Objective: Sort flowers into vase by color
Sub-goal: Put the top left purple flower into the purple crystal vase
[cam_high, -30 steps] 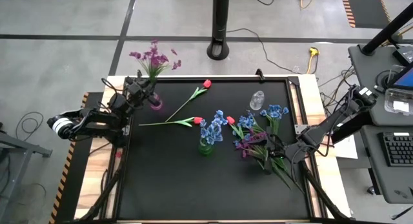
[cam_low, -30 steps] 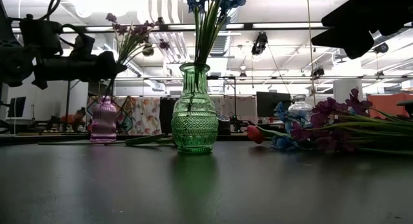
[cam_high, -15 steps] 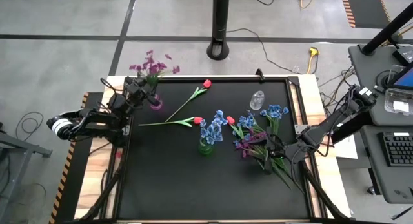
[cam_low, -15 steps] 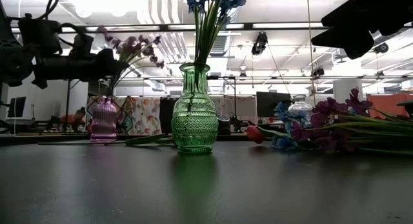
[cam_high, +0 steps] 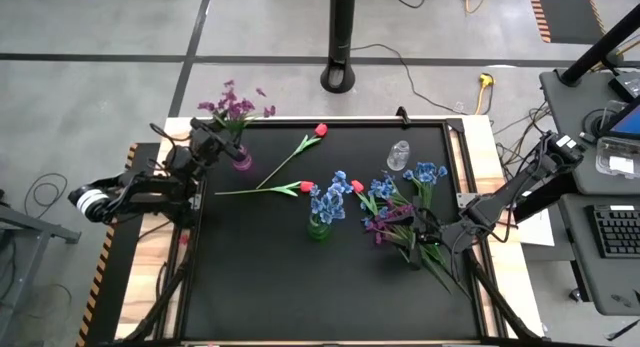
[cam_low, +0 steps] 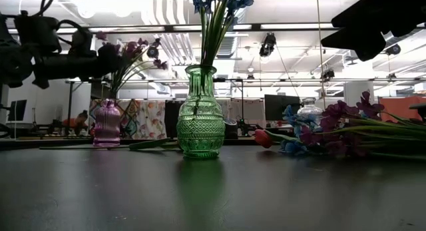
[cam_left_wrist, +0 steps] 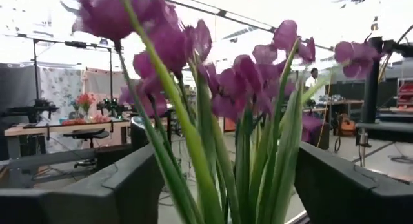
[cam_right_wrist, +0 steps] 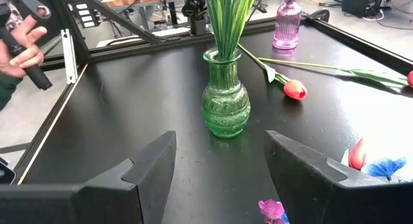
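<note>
A bunch of purple flowers (cam_high: pixel 232 102) stands with its stems in the pink vase (cam_high: pixel 241 161) at the far left, leaning over its rim (cam_low: pixel 130 54). My left gripper (cam_left_wrist: pixel 226 175) is open, a finger on either side of the stems (cam_left_wrist: pixel 213 153), apart from them. Blue flowers (cam_high: pixel 328 199) stand in the green vase (cam_low: pixel 200 111) at mid table. A heap of blue, purple and red flowers (cam_high: pixel 395 212) lies on the right. My right gripper (cam_right_wrist: pixel 219 141) hovers open over its near end, holding nothing.
Two red tulips (cam_high: pixel 298 147) (cam_high: pixel 270 189) lie flat between the pink and green vases. A clear vase (cam_high: pixel 399 155) stands at the far right. A person's hand (cam_right_wrist: pixel 16 43) shows beyond the table's edge. Bare black mat spreads along the near side.
My left gripper has opened and let go of the purple flowers, then drawn back a little toward the table's left edge. The bunch has dropped lower into the pink vase, and its blossoms now lean over to one side.
</note>
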